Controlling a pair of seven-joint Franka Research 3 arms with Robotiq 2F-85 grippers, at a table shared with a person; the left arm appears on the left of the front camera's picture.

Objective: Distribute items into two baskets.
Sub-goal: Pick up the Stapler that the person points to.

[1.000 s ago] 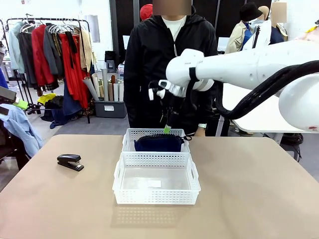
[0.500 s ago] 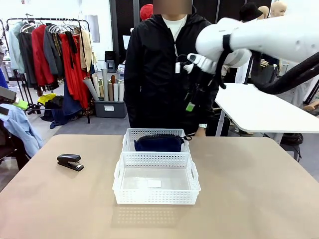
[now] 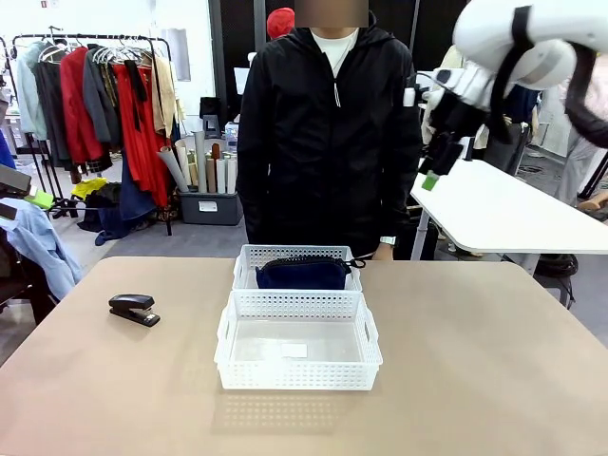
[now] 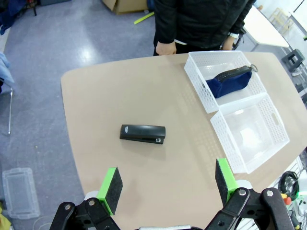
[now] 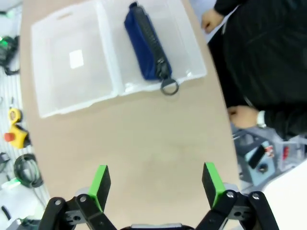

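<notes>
The navy pouch (image 3: pixel 302 274) lies in the far basket (image 3: pixel 249 255). In front of it, the near basket (image 3: pixel 294 376) holds nothing but a small white label. The black stapler (image 3: pixel 134 309) rests on the table to the left. My right gripper (image 3: pixel 435 169) hangs high at the upper right, open and empty. Its wrist view looks down on the pouch (image 5: pixel 146 43), the far basket (image 5: pixel 184 43) and the near basket (image 5: pixel 57 72), between open jaws (image 5: pixel 156 183). My left gripper (image 4: pixel 168 184) is open high to the left of the stapler (image 4: pixel 143 133), with both baskets (image 4: pixel 194 79) (image 4: pixel 224 139) to its right.
A person in a black jacket (image 3: pixel 328 133) stands at the far edge just behind the baskets, hands (image 5: pixel 242 115) near the table edge. A white side table (image 3: pixel 503 214) stands at the right. Bare tabletop (image 3: pixel 494 361) lies right of the baskets.
My right arm has risen and swung right, away from above the far basket to high at the upper right. The pouch, stapler and baskets have not moved.
</notes>
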